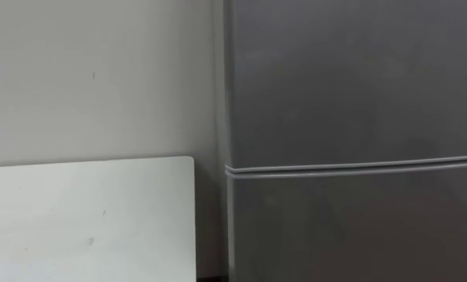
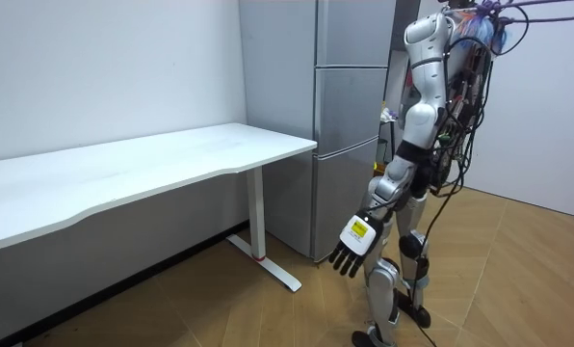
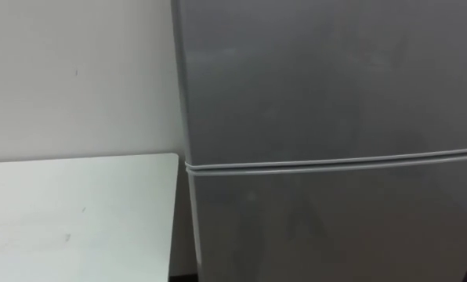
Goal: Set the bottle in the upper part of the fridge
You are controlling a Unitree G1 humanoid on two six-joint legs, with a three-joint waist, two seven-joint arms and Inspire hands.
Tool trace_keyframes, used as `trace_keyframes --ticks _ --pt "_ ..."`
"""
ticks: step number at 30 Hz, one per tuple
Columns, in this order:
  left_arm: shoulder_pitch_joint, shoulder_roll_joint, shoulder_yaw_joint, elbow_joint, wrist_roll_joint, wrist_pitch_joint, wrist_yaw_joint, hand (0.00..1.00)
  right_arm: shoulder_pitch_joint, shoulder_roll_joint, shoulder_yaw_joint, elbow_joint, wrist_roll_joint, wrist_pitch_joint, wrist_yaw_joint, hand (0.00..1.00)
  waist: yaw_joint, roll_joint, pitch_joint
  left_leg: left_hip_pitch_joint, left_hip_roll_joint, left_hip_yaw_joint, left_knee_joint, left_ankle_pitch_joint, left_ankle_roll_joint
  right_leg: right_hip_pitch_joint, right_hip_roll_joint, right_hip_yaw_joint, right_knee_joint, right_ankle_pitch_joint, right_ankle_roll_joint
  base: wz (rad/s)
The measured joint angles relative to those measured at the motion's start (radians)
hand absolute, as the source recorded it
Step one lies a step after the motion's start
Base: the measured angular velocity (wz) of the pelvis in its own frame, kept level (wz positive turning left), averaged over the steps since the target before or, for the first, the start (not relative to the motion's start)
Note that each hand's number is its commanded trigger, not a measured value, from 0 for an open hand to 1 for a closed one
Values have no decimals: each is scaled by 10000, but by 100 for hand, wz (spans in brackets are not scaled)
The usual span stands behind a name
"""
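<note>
Your left hand point(image 2: 354, 246) hangs slack and empty in front of the fridge point(image 2: 350, 145). Hook the upper door point(image 1: 351, 78) by its free edge and pull squarely.

- The left arm hangs down at the robot's side, elbow slightly bent.
- The left robot hand point(image 2: 353, 247) points downward, back facing outward, fingers relaxed and loosely spread, holding nothing.

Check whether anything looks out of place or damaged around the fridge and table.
Nothing stands out. The fridge has all three doors shut and level, the table stands beside it, and the left hand hangs open.
</note>
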Motion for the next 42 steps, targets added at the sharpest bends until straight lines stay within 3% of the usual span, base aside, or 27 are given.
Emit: trace_keyframes --ticks 7,20,31,42 --pt "-34 -2 -175 -3 69 25 -58 0 -57 150 397 -7 -1235 -2 568 0 14 91 -2 -120 17 -34 137 -3 -1 -29 0 -42 0 8 -12 1" --pt "-76 -7 -510 40 77 121 -61 0 -167 196 1002 14 -1322 5 1324 0 36 129 4 -236 13 -223 165 -1 -1 -8 0 -236 27 15 -24 5" --pt "-582 10 -1042 488 180 398 -48 0 -556 123 1368 365 -1303 11 1618 0 26 185 48 -287 6 -251 157 -1 -2 17 -12 -300 -71 5 -16 0" --pt "-799 8 -857 653 916 409 -477 0 -676 73 1320 765 -1137 9 2318 0 16 169 67 -258 3 -368 167 -1 -3 182 3 -506 -189 15 -23 4"
